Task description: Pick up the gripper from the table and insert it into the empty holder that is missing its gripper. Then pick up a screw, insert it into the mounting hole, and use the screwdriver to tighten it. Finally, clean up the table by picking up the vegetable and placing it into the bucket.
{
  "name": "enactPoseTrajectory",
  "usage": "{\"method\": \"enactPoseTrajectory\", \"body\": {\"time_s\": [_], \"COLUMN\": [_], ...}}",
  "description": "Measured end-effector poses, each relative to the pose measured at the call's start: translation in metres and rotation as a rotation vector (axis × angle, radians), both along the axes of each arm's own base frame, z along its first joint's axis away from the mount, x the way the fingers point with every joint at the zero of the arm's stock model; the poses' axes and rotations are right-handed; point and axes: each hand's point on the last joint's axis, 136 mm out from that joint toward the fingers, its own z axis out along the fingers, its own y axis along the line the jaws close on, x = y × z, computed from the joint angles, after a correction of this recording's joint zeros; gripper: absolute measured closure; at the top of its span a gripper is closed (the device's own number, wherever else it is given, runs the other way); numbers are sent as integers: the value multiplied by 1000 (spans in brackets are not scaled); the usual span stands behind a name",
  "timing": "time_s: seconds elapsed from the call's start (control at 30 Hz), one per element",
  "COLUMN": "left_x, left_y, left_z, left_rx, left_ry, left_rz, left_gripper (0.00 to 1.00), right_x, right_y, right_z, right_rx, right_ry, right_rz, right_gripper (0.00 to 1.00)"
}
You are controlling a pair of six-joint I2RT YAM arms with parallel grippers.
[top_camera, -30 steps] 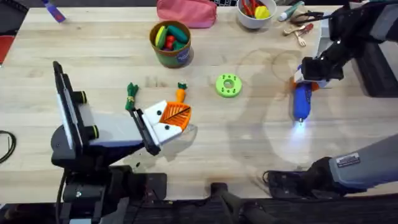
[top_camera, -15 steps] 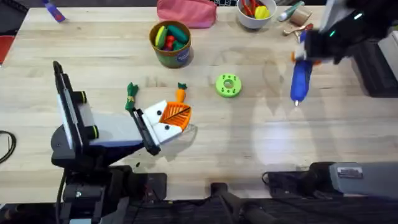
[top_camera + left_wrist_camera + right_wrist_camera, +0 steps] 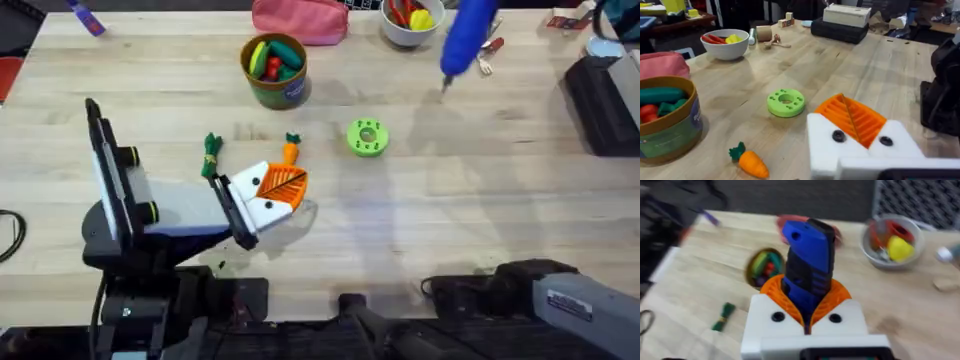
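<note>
Screwdriver (image 3: 807, 267) clamped in right gripper (image 3: 807, 311); no legible writing

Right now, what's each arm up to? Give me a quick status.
Right tool shut on the blue screwdriver, raised over the table's far side. Left tool low beside the carrot. Carrot not yet in the bucket.
</note>
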Motion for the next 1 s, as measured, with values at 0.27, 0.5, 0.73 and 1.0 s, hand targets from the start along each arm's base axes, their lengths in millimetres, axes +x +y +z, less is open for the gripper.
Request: {"method": "enactPoseTrajectory", "body": {"time_s": [0.27,0.5,0.73,1.0], "left_x": [0,0,0,0], "left_y": [0,0,0,0], "left_z": [0,0,0,0], "left_rx": [0,0,0,0], "left_ry": [0,0,0,0], "left_rz": [0,0,0,0], "left_gripper": [992,992,992,992], "right_x": [-25,-62,-95,-113], "right_y": [74,145,189,230], "right_z": [65,106,123,86], "right_rx": [132,203,296,351], "right_ry": [-221,-383,-542,-531], "right_rz": [260,465,610,786], "right_gripper": [978,978,978,978]}}
